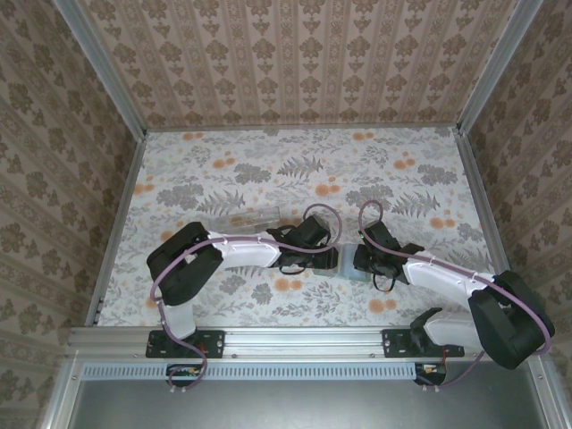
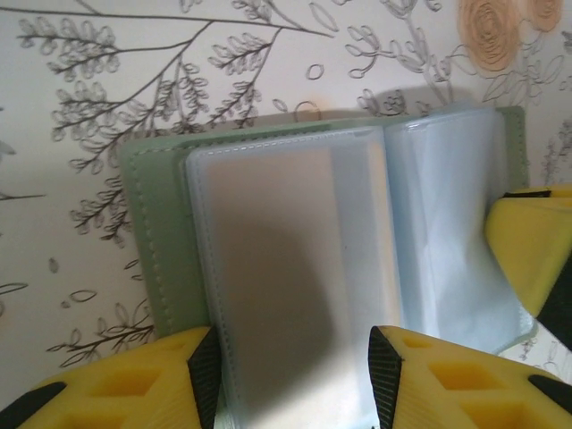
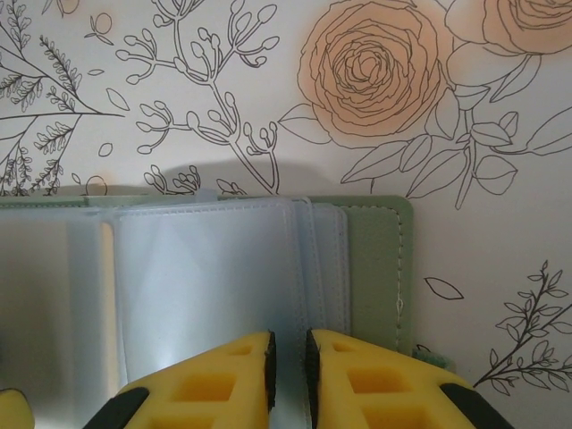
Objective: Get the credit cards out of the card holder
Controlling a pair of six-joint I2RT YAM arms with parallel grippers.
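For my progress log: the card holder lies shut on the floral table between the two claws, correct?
No, not shut. The card holder lies open on the floral table between the left claw and right claw, its clear sleeves spread; the left wrist view shows it.

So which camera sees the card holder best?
Left wrist view: the card holder lies open, green cover and clear pockets showing. Right wrist view catches one end; top view, a tiny far-off bit.
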